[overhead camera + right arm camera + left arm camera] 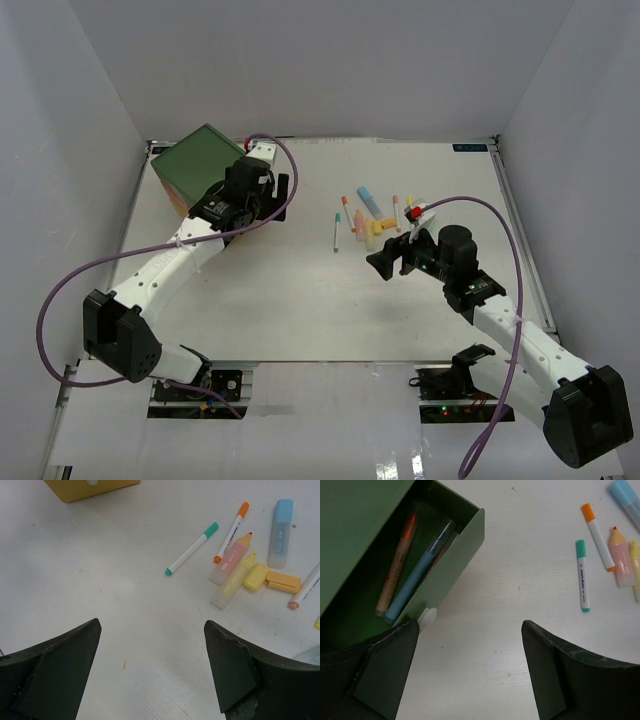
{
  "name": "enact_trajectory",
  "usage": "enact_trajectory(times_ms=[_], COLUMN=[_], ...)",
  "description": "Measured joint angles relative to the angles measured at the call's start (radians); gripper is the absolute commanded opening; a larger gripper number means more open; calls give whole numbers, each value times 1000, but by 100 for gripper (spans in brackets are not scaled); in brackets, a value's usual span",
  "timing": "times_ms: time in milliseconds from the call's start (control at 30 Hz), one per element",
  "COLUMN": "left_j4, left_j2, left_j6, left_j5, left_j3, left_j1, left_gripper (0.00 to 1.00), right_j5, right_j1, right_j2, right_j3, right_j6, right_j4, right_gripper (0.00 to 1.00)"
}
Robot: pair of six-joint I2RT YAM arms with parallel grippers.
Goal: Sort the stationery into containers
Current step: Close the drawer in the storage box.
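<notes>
The chest point(200, 160) stands at the back left with its green drawer point(465, 545) pulled out. Inside lie a tan pen with an orange cap point(397, 565) and a blue pen point(417, 577). My left gripper point(470, 625) hangs open and empty just in front of the drawer's white knob point(427, 617). The loose stationery point(375, 215) lies mid-table: a mint pen point(192, 549), an orange pen point(231, 532), pink point(230, 560), yellow point(232, 582) and blue point(280, 532) highlighters. My right gripper point(152, 622) is open and empty, short of that cluster.
A yellow drawer front point(95, 487) shows at the top edge of the right wrist view. A small yellow point(256, 576) block and a small orange point(283, 581) one lie among the markers. White walls close in the table on three sides. Purple cables trail from both arms.
</notes>
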Motion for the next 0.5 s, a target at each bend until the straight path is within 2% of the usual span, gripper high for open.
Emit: enact_trajectory(times_ms=[500], left_j4=[32], left_j2=[96], left_j6=[63], left_j5=[-169], left_j3=[3], left_j1=[24], left_gripper=[98], right_j5=[3], right_j1=[0], right_j2=[-4], right_j3=[-5], right_j6=[-4], right_j4=[-1], right_gripper=[90])
